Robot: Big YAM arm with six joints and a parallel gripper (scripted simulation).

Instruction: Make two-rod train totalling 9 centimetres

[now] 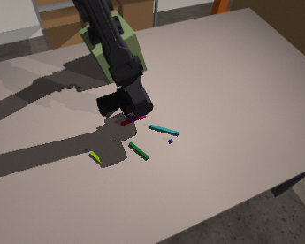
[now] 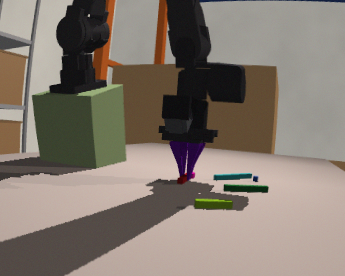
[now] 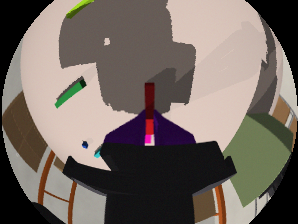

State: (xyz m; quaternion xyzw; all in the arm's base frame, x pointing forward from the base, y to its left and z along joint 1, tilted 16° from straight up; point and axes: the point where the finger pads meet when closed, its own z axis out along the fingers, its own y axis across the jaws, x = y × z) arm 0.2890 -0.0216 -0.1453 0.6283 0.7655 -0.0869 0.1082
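My gripper (image 1: 131,119) (image 2: 186,176) (image 3: 149,113), with purple fingers, is shut on the red rod (image 1: 125,123) (image 2: 181,180) (image 3: 149,95), low at the table. The magenta rod (image 1: 142,117) (image 2: 192,175) (image 3: 149,139) lies just past one end of the red rod and looks in line with it in the wrist view. The fingers partly hide the joint, so the exact gap there cannot be told. Whether the red rod rests fully on the table is also unclear.
A turquoise rod (image 1: 163,130) (image 2: 233,176) (image 3: 98,154), a small blue rod (image 1: 171,141) (image 2: 255,178) (image 3: 85,144), a green rod (image 1: 139,150) (image 2: 246,188) (image 3: 70,94) and a lime rod (image 1: 95,156) (image 2: 213,204) (image 3: 80,8) lie apart from the red and magenta rods.
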